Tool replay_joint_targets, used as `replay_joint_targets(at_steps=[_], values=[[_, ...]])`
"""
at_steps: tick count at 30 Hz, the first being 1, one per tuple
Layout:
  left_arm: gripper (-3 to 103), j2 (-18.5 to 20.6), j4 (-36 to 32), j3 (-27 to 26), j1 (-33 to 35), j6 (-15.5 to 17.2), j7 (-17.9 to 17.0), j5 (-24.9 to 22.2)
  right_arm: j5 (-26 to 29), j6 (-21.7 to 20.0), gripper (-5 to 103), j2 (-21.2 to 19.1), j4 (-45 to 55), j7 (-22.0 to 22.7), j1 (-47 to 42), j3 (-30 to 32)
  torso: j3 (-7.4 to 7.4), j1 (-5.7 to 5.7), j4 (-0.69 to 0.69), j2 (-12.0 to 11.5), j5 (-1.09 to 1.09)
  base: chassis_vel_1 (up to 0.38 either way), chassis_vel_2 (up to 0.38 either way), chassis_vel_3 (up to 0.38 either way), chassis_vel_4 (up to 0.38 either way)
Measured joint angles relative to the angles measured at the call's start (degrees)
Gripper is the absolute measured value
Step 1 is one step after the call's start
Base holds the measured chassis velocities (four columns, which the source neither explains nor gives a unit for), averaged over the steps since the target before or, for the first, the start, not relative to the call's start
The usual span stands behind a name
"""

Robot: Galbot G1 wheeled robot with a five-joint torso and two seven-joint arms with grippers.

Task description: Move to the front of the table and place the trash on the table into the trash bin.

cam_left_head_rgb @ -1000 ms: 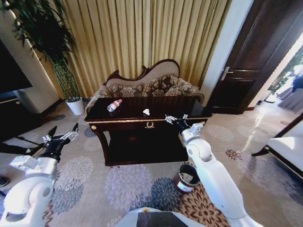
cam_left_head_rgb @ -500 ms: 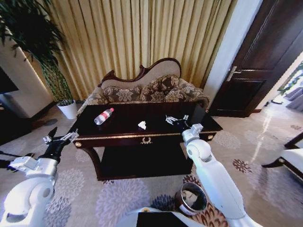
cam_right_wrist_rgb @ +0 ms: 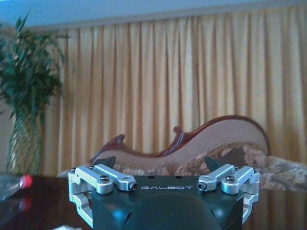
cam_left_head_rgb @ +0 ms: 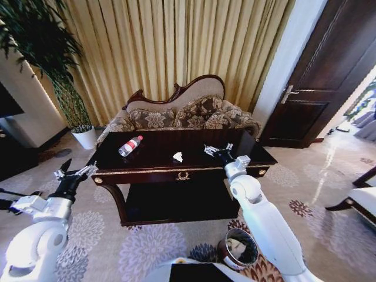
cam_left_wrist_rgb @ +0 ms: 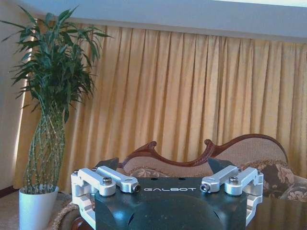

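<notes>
- Dark glossy table [cam_left_head_rgb: 158, 154] with gold trim and wreath emblem standing straight ahead, lower shelf beneath, patterned sofa [cam_left_head_rgb: 182, 111] just behind and gold curtains [cam_left_head_rgb: 170, 47] beyond.
- Tall leafy plant [cam_left_head_rgb: 44, 53] in a white pot [cam_left_head_rgb: 86, 136] off the table's left end, on the floor.
- Reddish-brown trash bin [cam_left_head_rgb: 238, 249] low on the carpet, near the front right corner of the table, just beside the right arm; pale scraps inside.
- Right gripper [cam_left_head_rgb: 218, 150] held above the right part of the tabletop, fingers spread apart, nothing between them.
- Left gripper [cam_left_head_rgb: 74, 171] hanging off the table's left front corner, over the carpet, fingers likewise parted and empty.
- Clear bottle [cam_left_head_rgb: 130, 145] with red cap lying on its side on the left part of the tabletop, well apart from both grippers.
- White crumpled paper [cam_left_head_rgb: 177, 156] near the middle of the tabletop, between bottle and right gripper, touching neither.
</notes>
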Motion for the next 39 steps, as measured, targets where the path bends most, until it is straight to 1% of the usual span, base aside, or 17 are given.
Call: replay_joint_targets(at_steps=[2,4,7,8,9,11,14,18,20,22,24,27,30,33,34,38,39], values=[[100,0.0,-0.3,0.0,0.0,0.2,-0.1,0.1,0.1,-1.1,100,-0.7,0.2,0.0,0.8,-1.9,0.02,0.05,0.01,0.0,0.0,0.0,0.0,0.0,0.0],[100,0.0,-0.4,0.0,0.0,0.3,-0.2,0.1,0.5,-1.8,100,-0.8,0.6,0.0,1.0,-2.3,0.01,0.04,0.02,0.0,0.0,0.0,0.0,0.0,0.0],[100,0.4,-0.7,-0.4,0.3,0.4,-0.4,0.1,4.1,-5.7,100,-2.1,4.0,0.0,0.6,-3.2,0.0,0.02,0.02,0.0,-0.02,0.0,0.0,0.0,0.0],[100,0.4,-0.7,-0.4,0.3,0.4,-0.4,0.1,4.1,-5.7,100,-2.1,4.0,0.0,0.6,-3.2,0.0,0.02,0.02,0.0,-0.02,0.0,0.0,0.0,0.0],[100,0.6,-0.6,-0.4,0.3,0.4,-0.5,0.1,5.8,-7.6,100,-3.1,5.7,0.0,0.1,-3.6,-0.01,0.01,0.01,0.0,-0.01,0.0,0.0,0.0,0.0],[100,0.6,-0.4,-0.4,0.2,0.4,-0.5,0.1,6.9,-9.5,100,-4.9,7.7,0.0,-0.3,-4.7,-0.01,0.0,-0.01,0.0,-0.01,0.0,0.0,0.0,0.0],[100,0.4,-0.4,-0.1,0.2,0.5,-0.5,0.1,6.9,-9.9,100,-6.0,7.4,0.0,0.4,-6.1,-0.01,0.0,-0.01,0.0,-0.01,0.0,0.0,0.0,0.0],[100,0.3,-0.5,-0.2,0.5,0.6,-0.6,0.3,6.9,-10.2,100,-6.7,4.8,0.0,4.2,-9.2,0.0,0.01,0.02,0.0,-0.01,0.0,0.0,0.0,0.0],[100,0.5,-1.0,-0.7,0.8,1.3,-1.0,0.6,7.1,-11.1,100,-6.7,2.6,0.0,6.8,-11.3,0.0,0.02,0.03,0.0,-0.01,0.0,0.0,0.0,0.0],[100,0.5,-1.3,-0.8,1.0,1.5,-1.1,0.7,7.2,-11.6,100,-6.6,2.1,0.0,7.4,-11.9,0.0,0.01,0.03,0.0,0.0,0.0,0.0,0.0,0.0],[100,0.5,-1.6,-0.9,1.1,1.7,-1.3,0.8,8.2,-13.6,100,-6.5,1.1,0.0,8.6,-13.1,0.0,0.01,0.02,0.0,-0.01,0.0,0.0,0.0,0.0],[100,0.2,-1.8,-0.6,1.0,1.9,-1.5,1.0,9.5,-14.3,100,-6.0,0.3,0.0,8.9,-14.4,0.0,0.01,0.0,0.0,-0.01,0.0,0.0,0.0,0.0],[100,0.0,-1.9,-0.1,0.9,2.0,-1.5,1.4,9.9,-14.3,100,-5.1,-0.8,0.0,9.3,-15.5,0.0,0.01,0.0,0.0,-0.01,0.0,0.0,0.0,0.0],[100,0.2,-2.1,0.4,0.8,2.3,-1.6,1.7,10.6,-14.3,100,-3.2,-3.4,0.0,10.9,-17.9,0.0,0.01,0.01,0.0,-0.01,0.0,0.0,0.0,0.0],[100,0.2,-2.1,0.4,0.8,2.3,-1.6,1.7,10.6,-14.3,100,-3.2,-3.4,0.0,10.9,-17.9,0.0,0.01,0.01,0.0,-0.01,0.0,0.0,0.0,0.0],[100,0.7,-2.4,0.3,0.8,2.7,-1.9,1.7,10.7,-14.4,100,-0.6,-7.3,0.0,14.0,-20.1,0.0,0.01,0.02,0.0,-0.01,0.0,0.0,0.0,0.0],[100,0.7,-2.4,0.3,0.8,2.7,-1.9,1.7,10.7,-14.4,100,-0.6,-7.3,0.0,14.0,-20.1,0.0,0.01,0.02,0.0,-0.01,0.0,0.0,0.0,0.0]])
